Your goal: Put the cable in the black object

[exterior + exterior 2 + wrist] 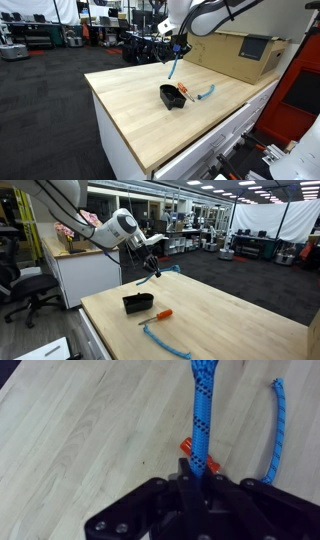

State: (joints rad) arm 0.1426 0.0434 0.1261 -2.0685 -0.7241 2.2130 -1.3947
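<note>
The claw (180,50) pinches the thin light-blue braided cord (203,410) above the pale wooden bench (125,100), near the small black cup-like container (173,97).

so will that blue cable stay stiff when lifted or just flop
Probably fairly stiff: the cable holds its shape in the pincer. Its braided look in the wrist view suggests decent grip, not slippery. Thin, so likely light; the loose end may stick out on the way to the black object.
</note>
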